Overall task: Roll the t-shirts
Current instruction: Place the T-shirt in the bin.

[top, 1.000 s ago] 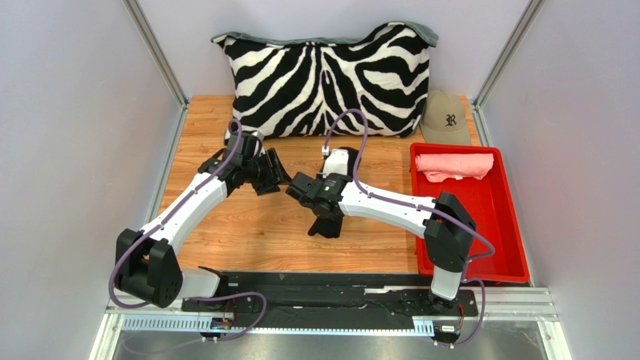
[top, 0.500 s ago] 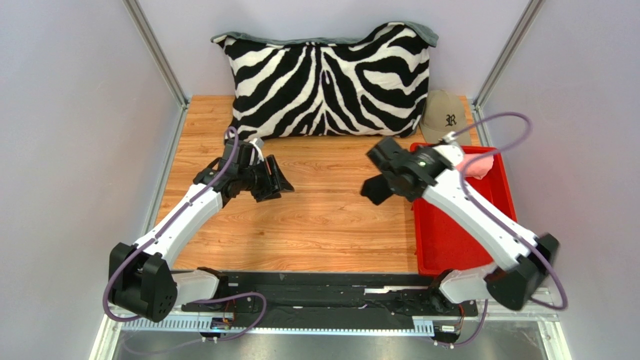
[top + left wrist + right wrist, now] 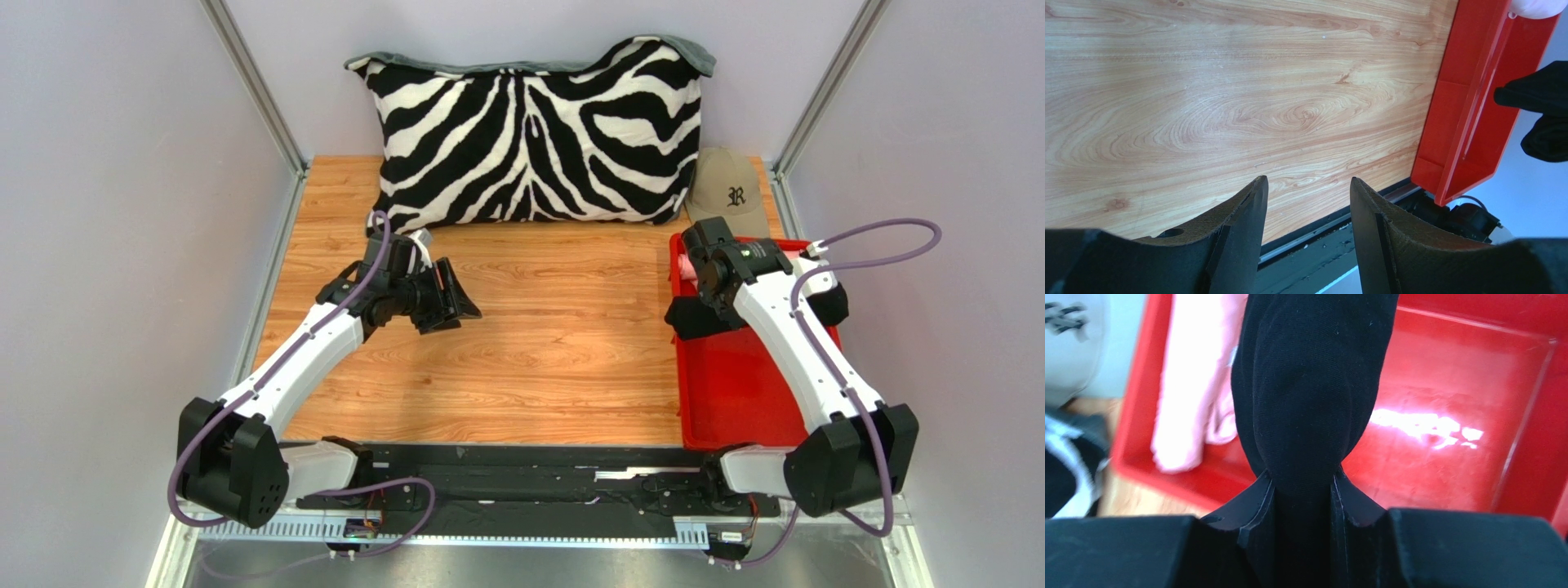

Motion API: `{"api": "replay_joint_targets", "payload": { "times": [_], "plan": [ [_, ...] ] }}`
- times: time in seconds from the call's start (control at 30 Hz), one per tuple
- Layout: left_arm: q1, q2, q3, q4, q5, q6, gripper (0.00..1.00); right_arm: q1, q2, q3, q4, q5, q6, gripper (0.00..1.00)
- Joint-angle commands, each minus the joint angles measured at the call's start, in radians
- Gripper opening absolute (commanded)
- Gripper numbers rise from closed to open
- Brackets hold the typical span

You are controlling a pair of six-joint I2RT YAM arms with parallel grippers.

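Over glossy red tray: right end effector clamps rolled black t-shirt; left end effector spread.

The left arm stretches from its base up and inward over the worktop, well to the left of the red tray. Its wrist is bent so that the left gripper points toward the tray. Its jaws stand wide apart with nothing between them.

The right arm folds at an elbow by the tray's near right corner, and its forearm runs across the tray to the far left part. There the right gripper hangs over the tray, jaws clamped on a bunched black t-shirt.
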Motion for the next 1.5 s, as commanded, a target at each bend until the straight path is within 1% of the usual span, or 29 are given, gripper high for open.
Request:
{"api": "replay_joint_targets", "payload": {
  "times": [0.0, 0.1, 0.23, 0.4, 0.53, 0.8, 1.0, 1.2, 1.4, 1.47],
  "plan": [
    [0.001, -0.033, -0.003, 0.02, 0.016, 0.033, 0.6, -0.086, 0.01, 0.012, -0.316, 0.043, -0.054, 0.0],
    [0.003, -0.033, -0.001, 0.018, 0.01, 0.037, 0.6, -0.124, -0.02, 0.001, -0.318, 0.053, -0.108, 0.0],
    [0.003, -0.021, -0.003, 0.028, 0.019, 0.031, 0.6, -0.144, -0.08, -0.042, -0.315, 0.051, -0.197, 0.0],
    [0.001, -0.01, -0.006, 0.04, 0.024, 0.025, 0.6, -0.144, -0.099, -0.103, -0.31, 0.037, -0.221, 0.0],
    [0.003, 0.002, -0.006, 0.048, 0.032, 0.019, 0.6, -0.146, -0.038, -0.118, -0.273, 0.017, -0.235, 0.0],
    [0.001, 0.014, -0.001, 0.042, 0.016, 0.023, 0.59, -0.161, 0.218, -0.082, -0.143, -0.035, -0.248, 0.0],
    [0.003, 0.031, 0.017, 0.038, 0.012, 0.03, 0.59, -0.206, 0.315, -0.085, 0.007, -0.078, -0.304, 0.0],
    [0.003, 0.06, 0.03, 0.043, 0.021, 0.033, 0.59, -0.23, 0.338, -0.082, 0.159, -0.11, -0.336, 0.0],
    [0.003, 0.065, 0.03, 0.057, 0.026, 0.03, 0.59, -0.261, 0.354, -0.097, 0.369, -0.161, -0.384, 0.0],
    [0.003, 0.065, 0.028, 0.066, 0.036, 0.025, 0.59, -0.261, 0.351, -0.097, 0.408, -0.162, -0.399, 0.0]
  ]
}}
